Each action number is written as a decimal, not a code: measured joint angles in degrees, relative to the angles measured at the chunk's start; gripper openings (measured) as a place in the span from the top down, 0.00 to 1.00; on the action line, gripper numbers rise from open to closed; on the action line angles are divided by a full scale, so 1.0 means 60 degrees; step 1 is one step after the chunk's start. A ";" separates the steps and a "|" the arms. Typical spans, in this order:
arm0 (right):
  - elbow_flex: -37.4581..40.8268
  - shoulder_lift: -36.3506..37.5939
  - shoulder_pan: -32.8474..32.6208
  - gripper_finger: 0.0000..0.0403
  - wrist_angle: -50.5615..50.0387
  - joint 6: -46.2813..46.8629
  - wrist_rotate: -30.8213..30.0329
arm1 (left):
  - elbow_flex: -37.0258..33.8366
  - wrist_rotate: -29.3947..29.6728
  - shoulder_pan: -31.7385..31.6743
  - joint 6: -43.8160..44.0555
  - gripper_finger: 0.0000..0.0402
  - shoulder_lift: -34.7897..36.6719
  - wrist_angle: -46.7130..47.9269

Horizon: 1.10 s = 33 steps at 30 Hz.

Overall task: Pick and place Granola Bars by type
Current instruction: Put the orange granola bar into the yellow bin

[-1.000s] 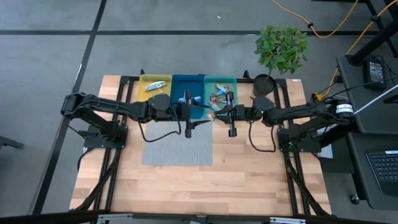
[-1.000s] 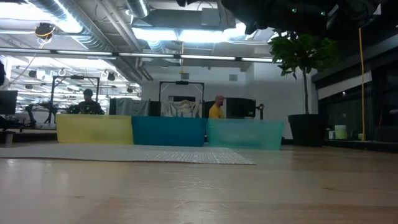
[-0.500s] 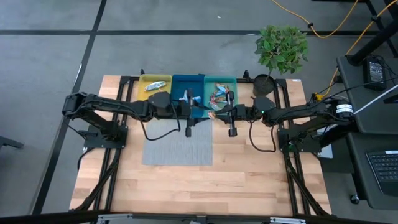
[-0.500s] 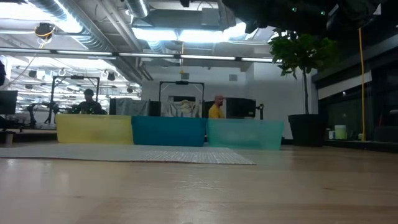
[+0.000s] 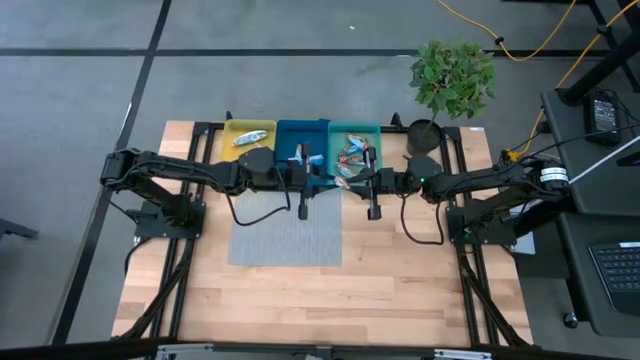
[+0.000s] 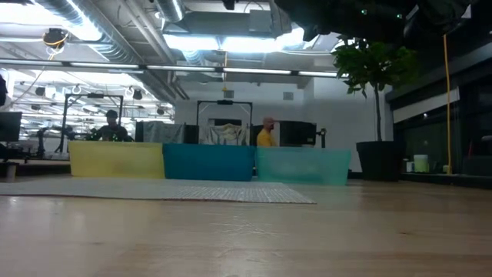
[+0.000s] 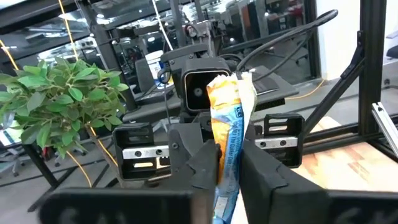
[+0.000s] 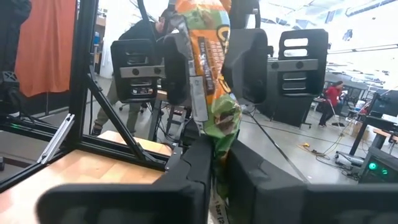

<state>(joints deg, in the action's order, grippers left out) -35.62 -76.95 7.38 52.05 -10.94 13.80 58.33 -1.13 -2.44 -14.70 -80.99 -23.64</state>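
Observation:
A granola bar [image 5: 339, 181] in an orange, green and blue wrapper hangs in the air between my two grippers, just in front of the blue tray [image 5: 301, 135] and the teal tray [image 5: 372, 131]. My left gripper [image 5: 330, 181] reaches in from the left and is shut on one end. My right gripper [image 5: 348, 182] reaches in from the right and is shut on the other end. More bars lie in the yellow tray [image 5: 232, 129], the blue tray and the teal tray. Only part of my right gripper and its arm shows in the low view, dark at the top edge. My left gripper pinches the bar's blue-and-orange end [image 7: 229, 163] between its two fingers, coming level from the table's left. The bar runs on away from the fingers, clear of the table. My right gripper pinches the bar's green end [image 8: 219, 144] between its two fingers, coming about level from the table's right. The bar's other end sits between the left fingers [image 8: 176, 70].
A grey mat [image 5: 287, 235] lies on the wooden table below the grippers. The three trays stand in a row along the far edge, seen as yellow [image 6: 115, 160], blue [image 6: 209, 162] and teal [image 6: 302, 165] walls in the low view. A potted plant [image 5: 455, 75] stands at the far right corner.
My left gripper has shut its fingers onto the bar's free end while staying in place. My right gripper has kept still with the bar held.

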 joint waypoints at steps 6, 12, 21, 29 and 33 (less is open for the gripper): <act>0.0000 0.0000 0.0000 0.82 0.0000 -0.0004 -0.0022 | 0.0000 0.0000 0.0000 0.0000 0.97 0.0000 0.0000; 0.0000 0.0001 0.0004 0.81 -0.0020 -0.0266 -0.0033 | 0.0000 0.0118 0.0004 -0.0124 0.99 0.0000 0.0094; 0.0004 0.0119 0.0004 0.81 -0.0389 -0.0904 -0.0066 | 0.0004 0.0303 0.0007 -0.0240 0.99 0.0007 0.0478; -0.0004 0.0902 0.0000 0.80 -0.1802 -0.1261 -0.0084 | 0.0000 0.1090 0.0005 -0.0594 0.99 0.0484 0.1269; 0.0000 0.1292 -0.0026 0.80 -0.2637 -0.1264 -0.0025 | 0.0000 0.1800 -0.0004 -0.0590 0.99 0.0975 0.2084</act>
<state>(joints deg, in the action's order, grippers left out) -35.62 -69.19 7.22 36.23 -18.52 13.65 58.33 9.67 -2.46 -18.24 -75.14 -11.14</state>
